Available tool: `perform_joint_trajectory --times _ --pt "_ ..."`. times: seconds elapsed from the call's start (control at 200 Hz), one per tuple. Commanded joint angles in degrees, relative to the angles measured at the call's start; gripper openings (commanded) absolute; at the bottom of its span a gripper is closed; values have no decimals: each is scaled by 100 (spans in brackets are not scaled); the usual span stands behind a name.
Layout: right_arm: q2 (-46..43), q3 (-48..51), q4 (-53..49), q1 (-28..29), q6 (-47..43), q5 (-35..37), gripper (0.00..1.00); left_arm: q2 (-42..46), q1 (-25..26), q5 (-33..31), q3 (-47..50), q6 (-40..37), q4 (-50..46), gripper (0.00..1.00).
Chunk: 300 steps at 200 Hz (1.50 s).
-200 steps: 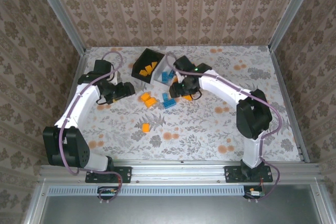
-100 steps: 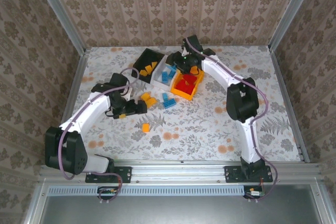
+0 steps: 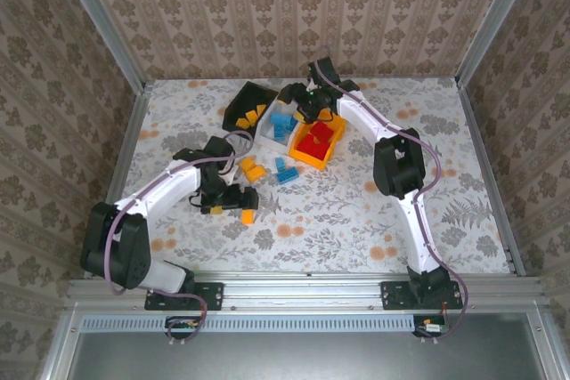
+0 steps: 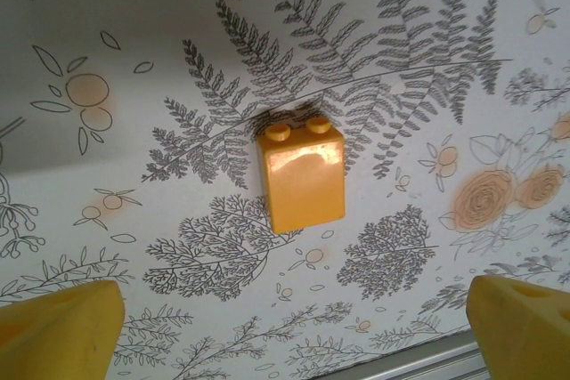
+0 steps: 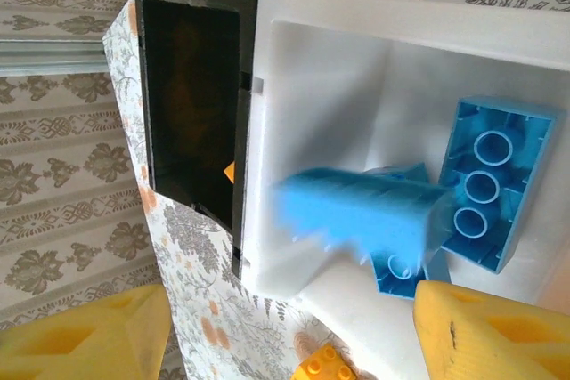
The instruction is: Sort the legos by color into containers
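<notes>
The left gripper [image 4: 292, 302] hangs low over the table [image 3: 356, 211], toward its near edge. Its yellow fingers [image 4: 62, 331] are spread wide on each side of one orange-yellow brick [image 4: 303, 175]. The brick lies flat between them, so it looks ready to be pinched. Near the far edge, the right gripper [image 5: 285, 331] is above the white bin [image 5: 329, 51], its fingers apart. A blurry blue brick [image 5: 356, 211] seems to be dropping in beside another blue brick [image 5: 490, 180]. The black bin [image 5: 191, 104] touches the white one.
</notes>
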<state>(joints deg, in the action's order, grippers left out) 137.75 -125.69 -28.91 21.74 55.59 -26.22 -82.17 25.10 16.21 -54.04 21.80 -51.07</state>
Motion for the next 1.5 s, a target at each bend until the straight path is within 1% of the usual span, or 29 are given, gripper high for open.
perform_joint_trajectory --times 0.0,0.165,0.305,0.32,0.36,0.475,0.64,0.755,0.845,1.0,1.08,1.16,1.235,1.375,1.495 --pt "94 -152 -148 -29 26 -196 74 -150 46 -22 63 41 -24 100" --pt "68 -143 -150 -60 -3 -236 75 -320 57 4 25 43 56 95" --pt "-83 5 -150 -86 -68 -266 75 -537 56 -38 15 29 88 86" --pt "-106 28 -148 -90 -73 -264 75 -563 215 -46 16 30 89 84" --pt "-182 108 -150 -95 -95 -277 75 -639 288 -71 28 24 107 81" --pt "-428 401 -87 -119 -127 -294 75 -863 498 -206 45 38 169 80" --pt "-930 941 -45 -125 -315 -288 75 -1170 684 -240 -49 126 344 74" --pt "-1371 1540 62 -125 -419 -280 75 -1408 763 -311 -179 131 354 69" --pt "-1723 2075 161 -126 -476 -275 75 -1572 802 -327 -263 90 361 60" --pt "-2285 2872 88 -77 -741 -109 75 -1782 864 -406 -401 -4 329 50" --pt "-2530 3258 61 -47 -861 -37 74 -1828 865 -416 -470 -35 310 43" --pt "-2743 3593 54 -38 -927 0 75 -1821 865 -442 -558 -80 260 40" --pt "-2905 3860 76 -38 -950 26 75 -1796 849 -456 -693 -147 157 35" --pt "-3118 4131 -4 -38 -1049 85 75 -1703 689 -487 -1054 -305 -108 34" --pt "-3337 4339 -19 -38 -1095 170 75 -1601 303 -490 -1596 -484 -395 34"
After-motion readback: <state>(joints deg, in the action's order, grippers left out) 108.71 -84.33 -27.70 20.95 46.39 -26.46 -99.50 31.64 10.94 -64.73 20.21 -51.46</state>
